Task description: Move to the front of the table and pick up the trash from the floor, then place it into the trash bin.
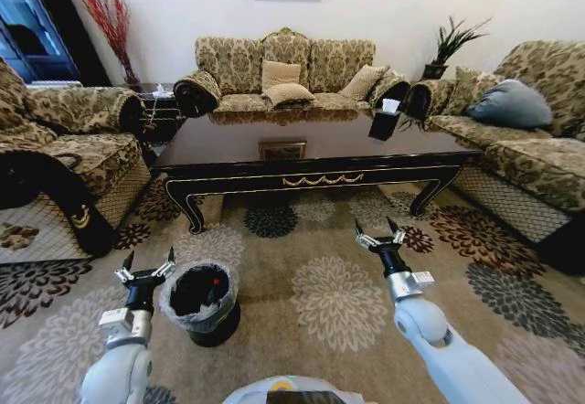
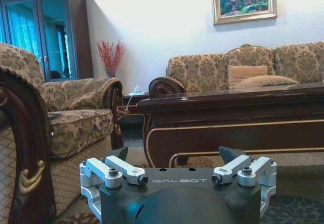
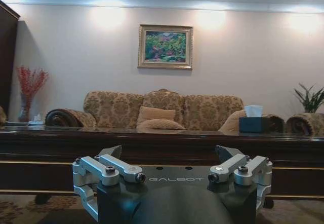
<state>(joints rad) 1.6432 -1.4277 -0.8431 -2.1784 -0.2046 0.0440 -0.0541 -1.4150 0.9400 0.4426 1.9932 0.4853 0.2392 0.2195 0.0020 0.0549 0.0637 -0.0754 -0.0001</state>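
The table (image 1: 311,143), dark glossy wood with gold trim, stands ahead of me across the patterned carpet. The trash bin (image 1: 186,311), black with a crinkled whitish liner, sits on the floor near me at the left, with dark contents and a bit of red showing inside. My left gripper (image 1: 144,266) hangs open just left of the bin, empty. My right gripper (image 1: 380,232) is open and empty over the carpet at the right. The wrist views look level at the table (image 2: 243,127) (image 3: 162,145) past the open left gripper (image 2: 174,155) and right gripper (image 3: 169,152). The trash on the floor is out of view.
Patterned sofas surround the table: one at the left (image 1: 64,148), one behind (image 1: 283,70), one at the right (image 1: 521,148). A tissue box (image 1: 388,117) sits on the table. Open carpet (image 1: 329,285) lies between me and the table.
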